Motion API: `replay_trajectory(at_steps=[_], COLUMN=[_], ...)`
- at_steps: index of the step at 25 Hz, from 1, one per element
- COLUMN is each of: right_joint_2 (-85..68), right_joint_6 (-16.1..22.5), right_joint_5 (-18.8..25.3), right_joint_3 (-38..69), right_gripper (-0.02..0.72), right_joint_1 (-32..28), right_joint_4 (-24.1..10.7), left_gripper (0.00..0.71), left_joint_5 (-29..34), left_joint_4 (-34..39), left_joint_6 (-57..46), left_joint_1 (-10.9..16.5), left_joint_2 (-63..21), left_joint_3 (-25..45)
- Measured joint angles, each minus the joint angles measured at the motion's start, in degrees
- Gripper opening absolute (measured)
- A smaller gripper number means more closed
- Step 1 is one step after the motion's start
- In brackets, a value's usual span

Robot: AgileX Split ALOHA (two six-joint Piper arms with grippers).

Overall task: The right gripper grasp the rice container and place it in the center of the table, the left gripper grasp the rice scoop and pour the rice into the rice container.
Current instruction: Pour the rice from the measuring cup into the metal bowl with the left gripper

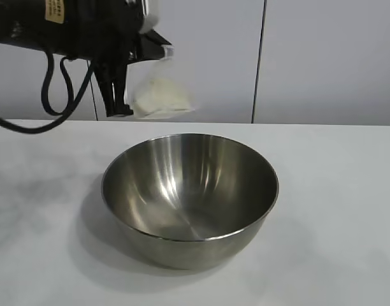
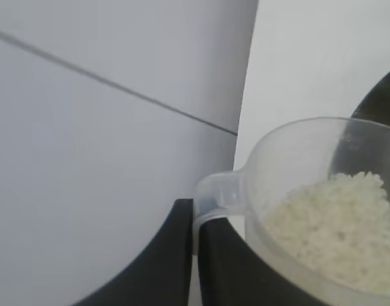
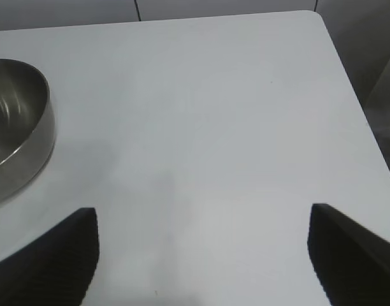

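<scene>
The rice container (image 1: pixel 190 197), a big shiny steel bowl, stands empty in the middle of the white table (image 1: pixel 335 210); its edge also shows in the right wrist view (image 3: pixel 16 127). Above and behind its far left rim hangs the rice scoop (image 1: pixel 158 97), a clear plastic cup holding white rice (image 2: pixel 338 233). My left gripper (image 1: pixel 118 105) is shut on the scoop's tab handle (image 2: pixel 215 199), the scoop held high off the table. My right gripper (image 3: pixel 203 220) is open over bare tabletop, away from the bowl, with nothing between its fingers.
Grey wall panels stand behind the table. A black cable (image 1: pixel 55 95) loops below the left arm. The table's far corner and edge (image 3: pixel 322 25) show in the right wrist view.
</scene>
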Motion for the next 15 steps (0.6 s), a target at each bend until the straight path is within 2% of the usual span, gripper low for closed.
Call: replay_trajectory(at_steps=[4, 10, 15], right_joint_2=[0.00, 0.00, 0.00], right_joint_6=[0.06, 0.06, 0.06], right_joint_5=[0.00, 0.00, 0.00], right_joint_3=[0.00, 0.00, 0.00], right_gripper=[0.610, 0.610, 0.610], right_joint_1=[0.00, 0.00, 0.00], right_joint_4=[0.00, 0.00, 0.00], left_gripper=[0.011, 0.011, 0.011], left_joint_5=[-3.56, -7.67, -7.32], left_joint_4=[1.79, 3.55, 16.69], left_joint_6=[2.46, -3.82, 1.53], left_joint_1=[0.00, 0.00, 0.00], left_joint_2=[0.00, -0.07, -0.12], left_joint_3=[0.00, 0.00, 0.00])
